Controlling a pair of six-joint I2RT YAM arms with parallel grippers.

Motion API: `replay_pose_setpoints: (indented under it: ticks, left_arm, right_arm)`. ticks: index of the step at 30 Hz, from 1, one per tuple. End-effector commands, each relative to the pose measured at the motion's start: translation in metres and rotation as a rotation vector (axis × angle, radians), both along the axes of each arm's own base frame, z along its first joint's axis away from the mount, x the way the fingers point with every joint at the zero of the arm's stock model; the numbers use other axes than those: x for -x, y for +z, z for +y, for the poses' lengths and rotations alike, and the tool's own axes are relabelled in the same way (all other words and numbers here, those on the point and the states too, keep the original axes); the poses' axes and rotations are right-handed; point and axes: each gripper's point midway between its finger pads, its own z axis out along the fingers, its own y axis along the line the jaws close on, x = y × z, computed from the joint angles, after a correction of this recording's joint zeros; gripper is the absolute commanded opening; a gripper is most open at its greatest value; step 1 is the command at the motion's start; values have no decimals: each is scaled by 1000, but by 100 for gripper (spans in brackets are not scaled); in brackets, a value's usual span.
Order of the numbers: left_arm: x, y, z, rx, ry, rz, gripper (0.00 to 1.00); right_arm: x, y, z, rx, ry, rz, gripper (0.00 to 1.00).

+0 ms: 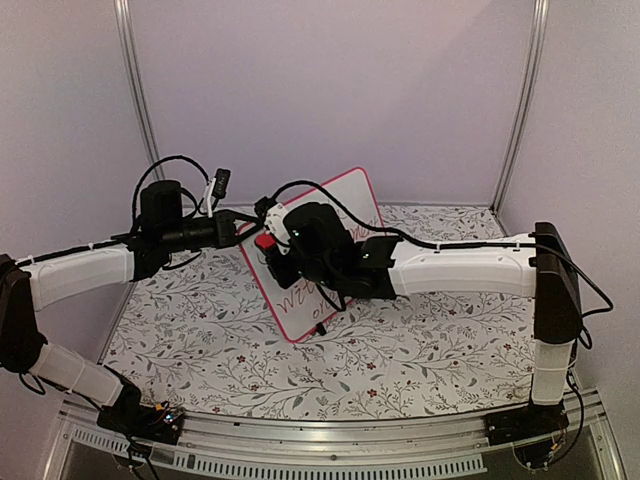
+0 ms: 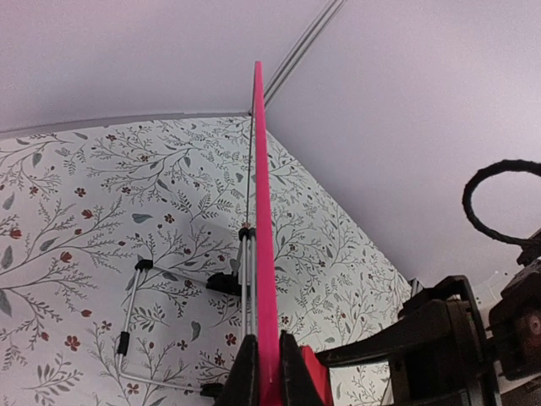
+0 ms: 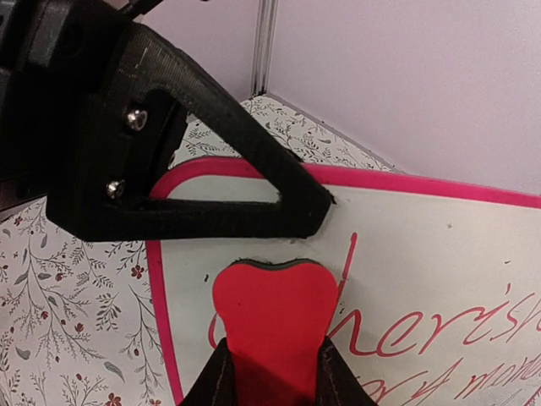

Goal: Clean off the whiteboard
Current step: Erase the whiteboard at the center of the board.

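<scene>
The whiteboard (image 1: 345, 195) stands tilted mid-table, pink-framed, with red handwriting (image 1: 300, 296) across most of it. My left gripper (image 1: 243, 232) is shut on the board's upper left edge; in the left wrist view the pink frame (image 2: 260, 211) runs edge-on between the fingers of that gripper (image 2: 269, 376). My right gripper (image 1: 268, 245) is shut on a red eraser (image 3: 275, 309), heart-shaped at its tip, and presses it flat against the whiteboard (image 3: 423, 254) beside the first letter of the writing (image 3: 406, 338). The eraser (image 2: 314, 372) also shows just right of the frame.
A floral cloth (image 1: 420, 340) covers the table, with lilac walls and metal posts (image 1: 520, 100) around it. The board's wire stand (image 2: 135, 338) with black feet rests behind it. The left gripper's black finger (image 3: 194, 169) hangs just above the eraser. A cable loop (image 2: 499, 203) arches at right.
</scene>
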Motion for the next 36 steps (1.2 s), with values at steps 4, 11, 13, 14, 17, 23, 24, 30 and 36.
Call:
replay_pose_setpoints:
  ticks: [4, 11, 13, 14, 17, 23, 24, 30, 36]
  left_arm:
    - [16, -1, -15, 41, -102, 43, 0]
    - [16, -2, -14, 40, -101, 44, 0]
    - [17, -1, -15, 42, -103, 42, 0]
    - [16, -2, -15, 42, -102, 43, 0]
    - [16, -1, -14, 42, -100, 43, 0]
    - [16, -1, -14, 42, -101, 42, 0]
    - [16, -1, -14, 42, -101, 41, 0]
    - [16, -2, -14, 41, -99, 44, 0]
    - [16, -1, -14, 41, -101, 42, 0]
  right_arm:
    - [13, -32, 1, 31, 52, 71, 26]
    - [15, -41, -1, 73, 36, 61, 26]
    - [15, -42, -3, 87, 26, 52, 26]
    - [15, -44, -3, 97, 21, 48, 26]
    - [14, -50, -6, 122, 9, 45, 26]
    - [15, -53, -9, 130, 8, 52, 26]
    - [16, -53, -9, 130, 8, 51, 26]
    - [15, -59, -15, 154, -3, 48, 26]
    - [13, -65, -21, 178, -26, 44, 26]
